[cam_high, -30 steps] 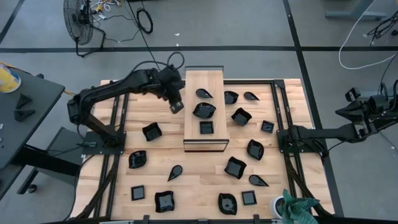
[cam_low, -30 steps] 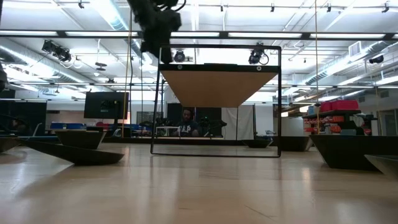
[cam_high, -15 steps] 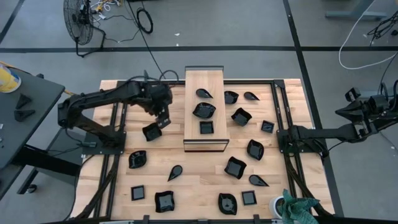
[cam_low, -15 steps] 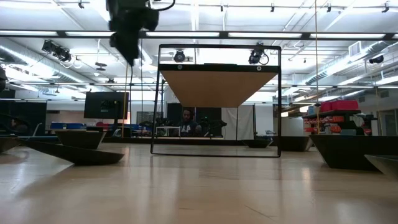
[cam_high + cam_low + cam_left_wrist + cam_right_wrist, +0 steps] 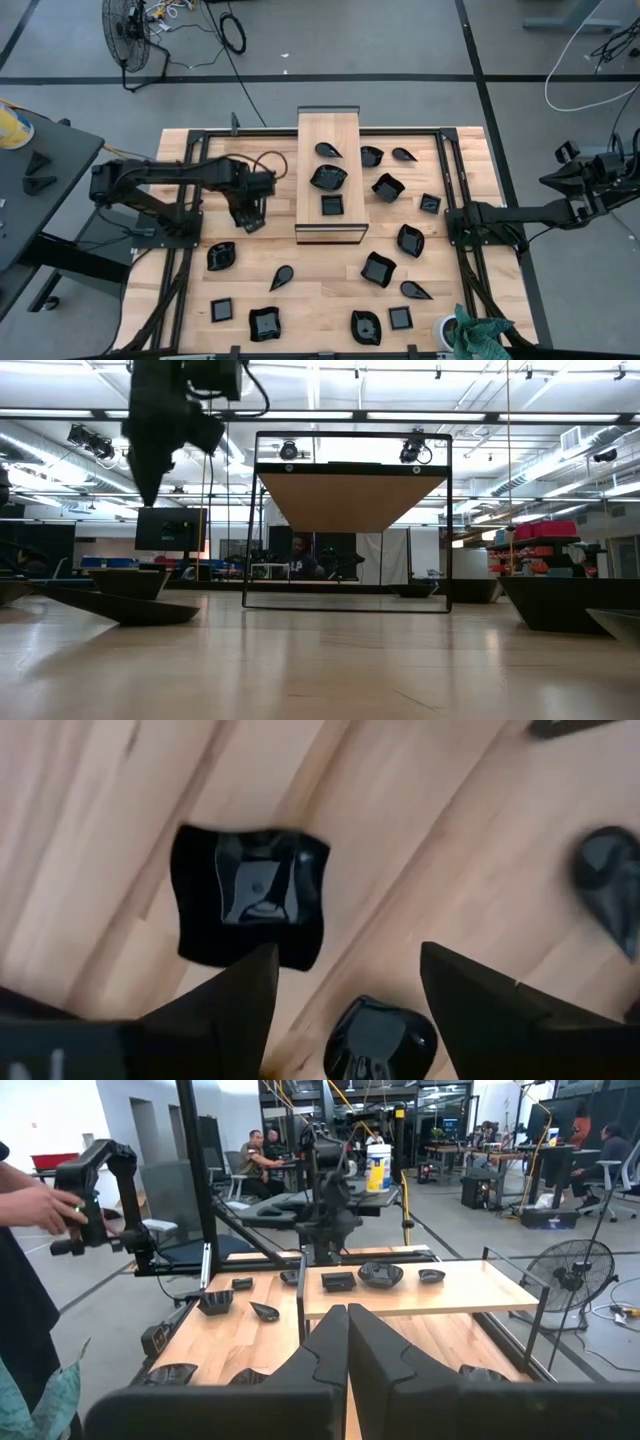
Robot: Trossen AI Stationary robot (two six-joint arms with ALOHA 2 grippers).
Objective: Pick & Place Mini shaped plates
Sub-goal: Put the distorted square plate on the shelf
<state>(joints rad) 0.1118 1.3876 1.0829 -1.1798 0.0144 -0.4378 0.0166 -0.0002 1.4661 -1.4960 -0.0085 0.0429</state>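
- The left claw (image 5: 250,212) is seen left of centre in the high view, over the counter (image 5: 330,270), just left of the long wooden board (image 5: 328,160).
- In the left wrist view its two dark fingers (image 5: 225,1010) are spread wide, and nothing is held between them.
- A wavy-edged square plate (image 5: 250,910) lies just past the fingertips in the left wrist view, upper left of the frame, flat on the counter and not touched.
- The plate is nearly square, so no clear long axis is offered; its sides are turned a little against the counter's planks, and its corners are drawn out.
- A smaller rounded plate (image 5: 380,1042) is seen between the fingers at the bottom of that view, nearer than the square one; which of the two is aimed at cannot be told.
- The right claw (image 5: 347,1342) is parked off the right edge of the counter, its fingers pressed together and empty; the left arm is by far the nearer.
- The other mini plates are scattered over the counter, and three (image 5: 328,176) are set on the board.
- The coming move is judged to be a descent with the fingers across two opposite sides of the square plate.
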